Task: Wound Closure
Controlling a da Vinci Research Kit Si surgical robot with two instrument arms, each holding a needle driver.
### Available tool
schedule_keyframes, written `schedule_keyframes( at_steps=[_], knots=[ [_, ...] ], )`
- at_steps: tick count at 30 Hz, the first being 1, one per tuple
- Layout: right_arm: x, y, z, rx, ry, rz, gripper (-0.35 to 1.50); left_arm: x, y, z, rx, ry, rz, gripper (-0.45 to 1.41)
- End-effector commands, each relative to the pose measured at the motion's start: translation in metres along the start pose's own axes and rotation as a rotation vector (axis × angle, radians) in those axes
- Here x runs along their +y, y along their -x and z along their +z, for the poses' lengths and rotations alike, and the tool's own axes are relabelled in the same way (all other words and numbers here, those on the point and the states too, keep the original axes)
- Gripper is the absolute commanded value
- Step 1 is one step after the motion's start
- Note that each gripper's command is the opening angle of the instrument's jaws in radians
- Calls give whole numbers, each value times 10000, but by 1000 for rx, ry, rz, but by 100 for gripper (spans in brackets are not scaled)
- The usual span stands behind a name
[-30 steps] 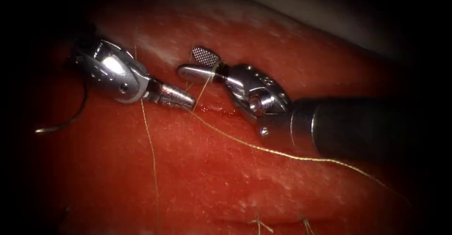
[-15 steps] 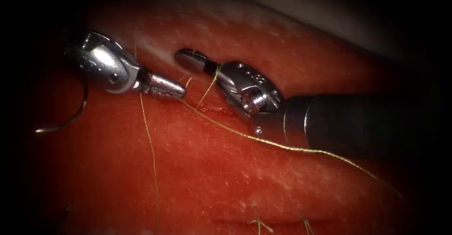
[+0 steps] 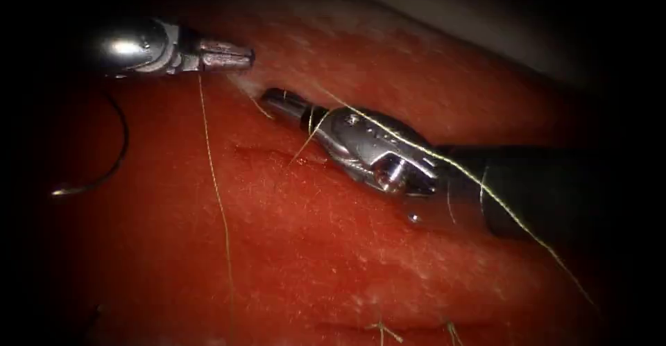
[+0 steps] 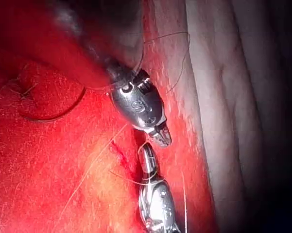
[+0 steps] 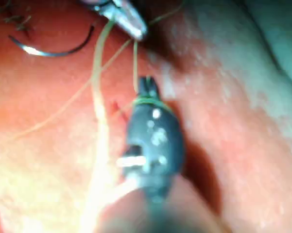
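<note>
While both hands grip thread, needle lies free, left.

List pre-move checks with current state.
1. Left gripper shut on thread: ok.
2. Right gripper shut on thread, a loop around it: ok.
3. Needle held by neither gripper, lying on tissue left of the cut, not in tissue: ok.
4. Thread clear of right shaft: not ok, a strand drapes over it.
5. Thread tension: cannot tell.
</note>
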Motion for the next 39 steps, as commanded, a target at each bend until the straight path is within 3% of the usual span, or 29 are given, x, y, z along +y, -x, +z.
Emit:
schedule_keyframes(
  at_steps=[1, 7, 16, 20, 26, 39],
  knots=[
    [-4, 1, 8, -10, -3, -18, -35, -3, 2, 9, -14, -12, -17, -35],
    [-19, 3, 1, -50, -12, -54, -35, -31, 3, 26, -127, -87, -41, -35],
    [-43, 3, -14, -97, -47, -85, -35, -69, -3, 40, -197, -125, 143, -35],
    [-47, 0, -23, -98, -42, -84, -35, -84, -6, 38, -204, -141, 144, -35],
    [-77, 11, -34, -94, -66, -95, -35, -127, 11, 52, -247, -206, 213, -35],
    [-77, 24, -50, -99, -42, -107, -35, -159, 22, 86, -255, -211, 247, -35]
  ],
)
